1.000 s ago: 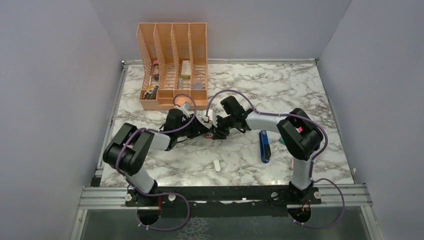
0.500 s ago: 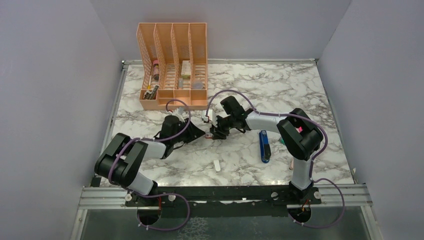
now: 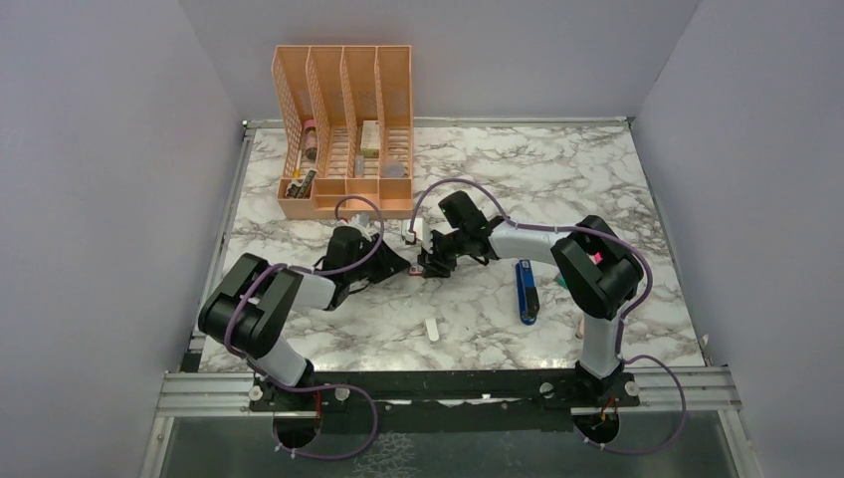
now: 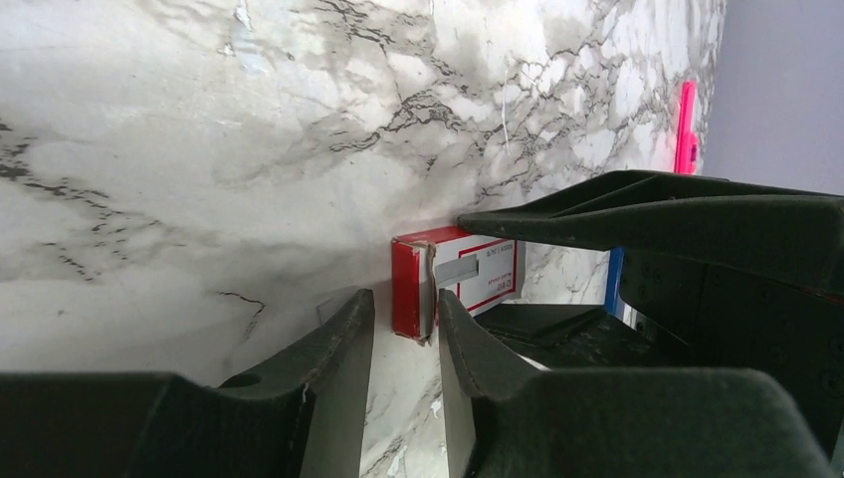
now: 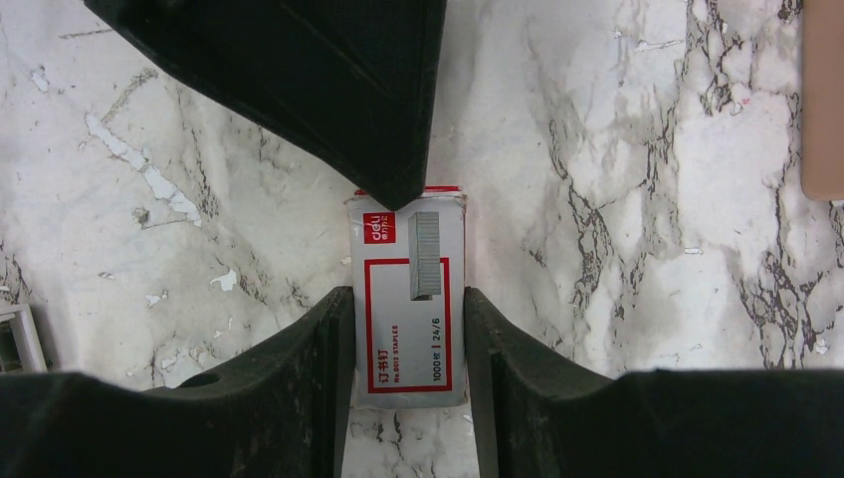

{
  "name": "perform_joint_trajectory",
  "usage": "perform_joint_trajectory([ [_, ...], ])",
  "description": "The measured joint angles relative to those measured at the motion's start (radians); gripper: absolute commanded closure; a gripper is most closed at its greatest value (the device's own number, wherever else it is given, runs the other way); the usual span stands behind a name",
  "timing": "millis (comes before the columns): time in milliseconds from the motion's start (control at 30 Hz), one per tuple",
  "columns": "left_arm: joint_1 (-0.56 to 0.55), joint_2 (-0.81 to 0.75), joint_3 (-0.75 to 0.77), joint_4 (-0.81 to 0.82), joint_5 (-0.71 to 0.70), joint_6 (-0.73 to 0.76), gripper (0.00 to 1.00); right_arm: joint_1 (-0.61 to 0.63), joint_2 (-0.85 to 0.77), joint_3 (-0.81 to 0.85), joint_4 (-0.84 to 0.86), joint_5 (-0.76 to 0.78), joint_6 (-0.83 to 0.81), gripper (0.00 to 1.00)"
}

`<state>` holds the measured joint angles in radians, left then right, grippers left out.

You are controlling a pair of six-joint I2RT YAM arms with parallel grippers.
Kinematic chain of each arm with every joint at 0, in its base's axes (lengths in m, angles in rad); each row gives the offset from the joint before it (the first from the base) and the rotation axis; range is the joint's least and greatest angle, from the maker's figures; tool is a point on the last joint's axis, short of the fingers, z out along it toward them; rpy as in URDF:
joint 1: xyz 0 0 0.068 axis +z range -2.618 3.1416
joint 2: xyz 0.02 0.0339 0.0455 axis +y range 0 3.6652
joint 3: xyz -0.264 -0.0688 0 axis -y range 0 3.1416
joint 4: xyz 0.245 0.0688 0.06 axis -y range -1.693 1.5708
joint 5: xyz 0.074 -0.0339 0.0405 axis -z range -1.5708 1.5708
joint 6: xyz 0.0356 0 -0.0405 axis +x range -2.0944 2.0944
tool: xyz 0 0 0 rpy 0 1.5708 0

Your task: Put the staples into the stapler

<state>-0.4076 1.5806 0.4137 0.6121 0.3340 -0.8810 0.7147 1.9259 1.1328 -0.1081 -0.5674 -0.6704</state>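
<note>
The staples box [image 5: 410, 249], red-edged with a pale label, lies on the marble between my right gripper's [image 5: 408, 299] fingers, which press both of its long sides. In the left wrist view the box's red end [image 4: 410, 284] sits just inside the tips of my left gripper [image 4: 403, 314], which is narrowly open and has a gap on one side. In the top view the two grippers meet tip to tip, left [image 3: 403, 265] and right [image 3: 430, 263], and mostly hide the box. The blue stapler [image 3: 526, 291] lies alone to the right.
An orange desk organizer [image 3: 343, 129] stands at the back left with small items inside. A white piece [image 3: 431, 329] lies nearer the front, and the white thing just behind the grippers is my right gripper's wrist camera. A pink highlighter [image 4: 686, 129] shows at the far edge.
My left gripper has drawn back a little to the left from the box, and its arm has shifted. The right arm and the box have not moved.
</note>
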Motion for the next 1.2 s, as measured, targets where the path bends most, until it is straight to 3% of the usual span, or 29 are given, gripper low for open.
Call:
perform_joint_trajectory([
  [933, -0.033, 0.07, 0.034, 0.052, 0.089, 0.025, 0.72, 0.013, 0.005, 0.013, -0.01, 0.004, 0.006, 0.54],
  [1200, -0.034, 0.075, 0.034, 0.061, 0.086, 0.027, 0.73, 0.017, -0.013, -0.024, 0.055, 0.002, 0.065, 0.41],
])
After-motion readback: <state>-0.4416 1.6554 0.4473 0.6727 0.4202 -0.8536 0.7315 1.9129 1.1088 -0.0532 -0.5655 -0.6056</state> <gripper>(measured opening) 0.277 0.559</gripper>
